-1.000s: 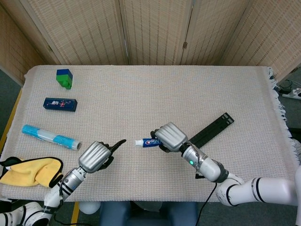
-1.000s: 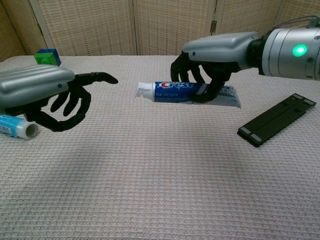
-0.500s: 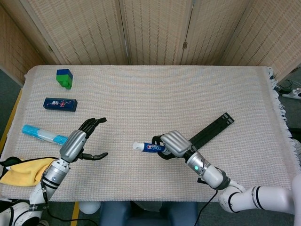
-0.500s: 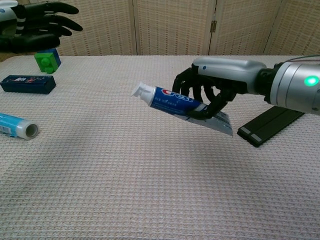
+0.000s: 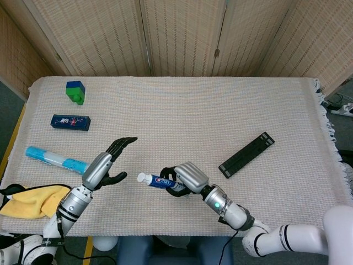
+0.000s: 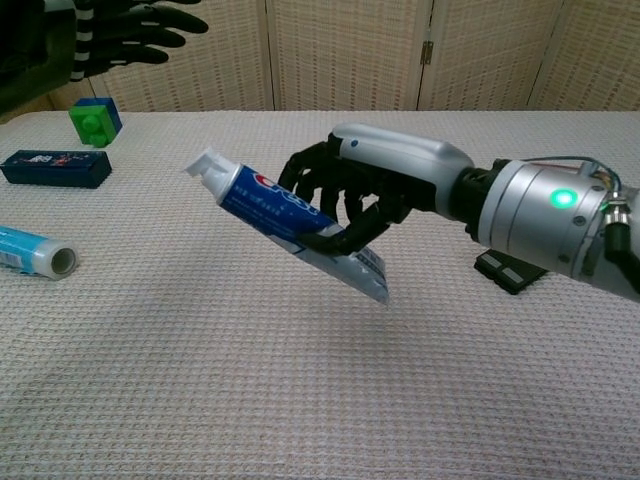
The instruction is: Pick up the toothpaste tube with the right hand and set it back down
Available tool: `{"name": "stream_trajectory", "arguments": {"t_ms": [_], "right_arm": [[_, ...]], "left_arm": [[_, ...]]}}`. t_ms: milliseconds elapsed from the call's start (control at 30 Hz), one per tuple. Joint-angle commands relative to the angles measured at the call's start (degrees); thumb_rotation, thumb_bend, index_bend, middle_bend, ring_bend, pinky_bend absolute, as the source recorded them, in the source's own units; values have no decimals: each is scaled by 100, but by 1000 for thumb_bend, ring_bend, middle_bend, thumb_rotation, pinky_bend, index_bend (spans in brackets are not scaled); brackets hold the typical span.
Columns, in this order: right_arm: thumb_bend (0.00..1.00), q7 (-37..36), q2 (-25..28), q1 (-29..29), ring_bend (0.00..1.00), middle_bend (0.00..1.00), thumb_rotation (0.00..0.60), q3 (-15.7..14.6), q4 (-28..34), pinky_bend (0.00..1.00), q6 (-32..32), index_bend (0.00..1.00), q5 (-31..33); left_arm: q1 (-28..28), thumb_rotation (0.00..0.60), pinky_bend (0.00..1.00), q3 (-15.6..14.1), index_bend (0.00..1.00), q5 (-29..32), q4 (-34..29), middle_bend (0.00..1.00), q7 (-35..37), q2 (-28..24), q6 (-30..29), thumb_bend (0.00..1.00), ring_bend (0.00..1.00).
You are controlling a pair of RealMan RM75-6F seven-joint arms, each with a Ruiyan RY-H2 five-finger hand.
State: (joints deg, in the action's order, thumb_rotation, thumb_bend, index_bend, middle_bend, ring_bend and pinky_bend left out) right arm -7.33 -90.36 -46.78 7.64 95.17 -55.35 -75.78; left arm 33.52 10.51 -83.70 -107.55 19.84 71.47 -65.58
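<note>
My right hand (image 5: 185, 178) (image 6: 365, 195) grips the blue and white toothpaste tube (image 5: 155, 180) (image 6: 280, 215) around its middle. The tube hangs above the table, tilted, with its white cap up and to the left and its flat end lower right. My left hand (image 5: 108, 164) (image 6: 130, 30) is raised at the left with its fingers spread and nothing in them. In the chest view it shows only at the top left corner.
A black flat bar (image 5: 246, 154) (image 6: 505, 270) lies to the right. On the left are a light blue cylinder (image 5: 59, 160) (image 6: 35, 252), a dark blue box (image 5: 70, 122) (image 6: 55, 167), a green and blue block (image 5: 75, 91) (image 6: 95, 118) and a yellow cloth (image 5: 30, 200). The table (image 5: 182, 110) has a woven cover.
My right hand has carried the tube toward the front left, tilting its cap end higher. My left hand has risen and opened from a curled, pointing pose.
</note>
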Motion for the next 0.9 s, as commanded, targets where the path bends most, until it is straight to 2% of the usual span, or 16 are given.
{"name": "stream_trajectory", "arguments": {"t_ms": [33, 200, 900], "right_arm": [[785, -50, -151, -20, 700, 661, 600, 79, -8, 658, -2, 752, -45], [793, -106, -365, -28, 700, 662, 600, 159, -46, 658, -14, 754, -78], [817, -43, -808, 52, 714, 679, 600, 397, -115, 670, -164, 770, -9]], "left_arm": [[84, 17, 0, -5, 74, 25, 107, 108, -283, 191, 36, 137, 60], [153, 17, 0, -38, 71, -9, 317, 103, -754, 483, -2, 137, 58], [252, 0, 0, -114, 58, -95, 766, 102, -1296, 1176, -155, 135, 50]]}}
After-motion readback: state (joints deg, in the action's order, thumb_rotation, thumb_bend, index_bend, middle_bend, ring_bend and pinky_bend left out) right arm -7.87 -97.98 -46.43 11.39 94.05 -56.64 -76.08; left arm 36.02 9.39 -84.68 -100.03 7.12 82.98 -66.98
